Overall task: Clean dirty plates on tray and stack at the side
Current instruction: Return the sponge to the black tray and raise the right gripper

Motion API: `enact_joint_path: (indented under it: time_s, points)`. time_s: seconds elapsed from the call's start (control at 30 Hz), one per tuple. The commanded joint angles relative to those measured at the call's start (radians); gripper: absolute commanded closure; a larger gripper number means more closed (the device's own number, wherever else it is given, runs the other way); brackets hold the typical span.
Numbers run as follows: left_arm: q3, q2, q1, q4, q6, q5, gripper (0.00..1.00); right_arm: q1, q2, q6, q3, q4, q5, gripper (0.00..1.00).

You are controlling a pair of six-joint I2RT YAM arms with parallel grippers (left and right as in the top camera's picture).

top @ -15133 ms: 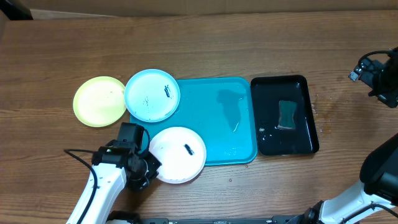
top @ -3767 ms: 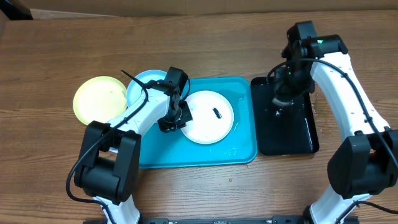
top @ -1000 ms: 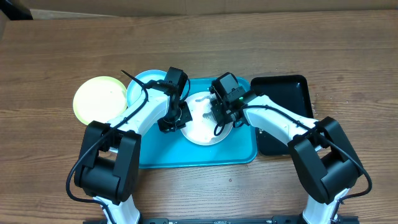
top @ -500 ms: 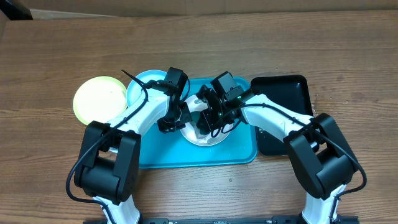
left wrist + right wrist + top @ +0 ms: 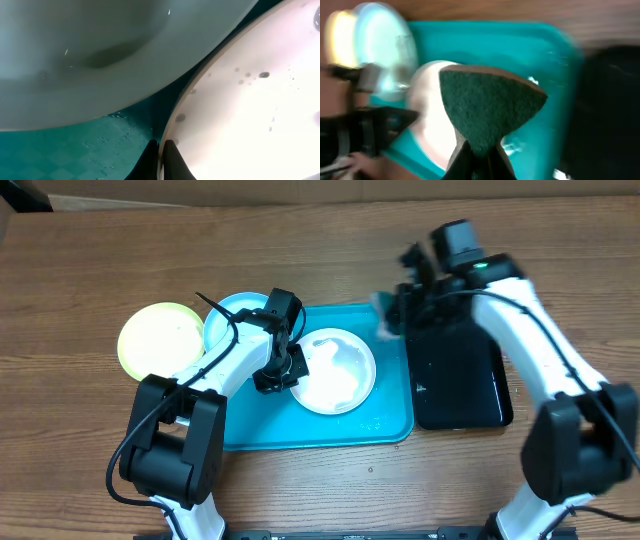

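My left gripper (image 5: 288, 372) pinches the rim of the round white plastic plate (image 5: 340, 380), steadying it on the large turquoise plastic tray (image 5: 260, 425). My right gripper (image 5: 476, 152) clamps the dark green scouring sponge (image 5: 490, 105) above the tray's right edge, clear of the plate.

Glossy, wet white plate (image 5: 338, 376); rough sponge (image 5: 489, 106) (matt)

The right hand (image 5: 388, 315), half a second ago down on the white plate (image 5: 338, 380), has swung away. It now hangs blurred above the far seam between the turquoise tray (image 5: 300, 435) and the black tray (image 5: 460, 395), pinching the green sponge (image 5: 487, 102) that earlier lay in the black tray. The plate's dark smear is gone and its face looks wet. Fifteen seconds ago the plate overhung the turquoise tray's front-left edge; now it sits mid-tray.
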Motion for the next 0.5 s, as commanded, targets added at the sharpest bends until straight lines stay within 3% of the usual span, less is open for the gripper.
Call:
enact_joint_path:
  time_s: [0.0,0.2,0.43,0.47]
  points:
    - [-0.006,0.009,-0.006,0.002,0.013,-0.022,0.96,-0.058,-0.020,-0.005,0.007,-0.070,0.237,0.96]
    - [-0.006,0.009,-0.006,0.004,0.012,-0.022,0.96,-0.089,-0.020,-0.001,-0.076,-0.111,0.415,0.96]
    - [-0.006,0.009,-0.006,0.006,0.013,-0.021,0.96,-0.084,-0.019,-0.002,-0.277,0.078,0.480,0.96]
    - [-0.006,0.009,-0.006,0.006,0.013,-0.021,0.96,-0.084,-0.019,-0.001,-0.296,0.101,0.479,0.81]
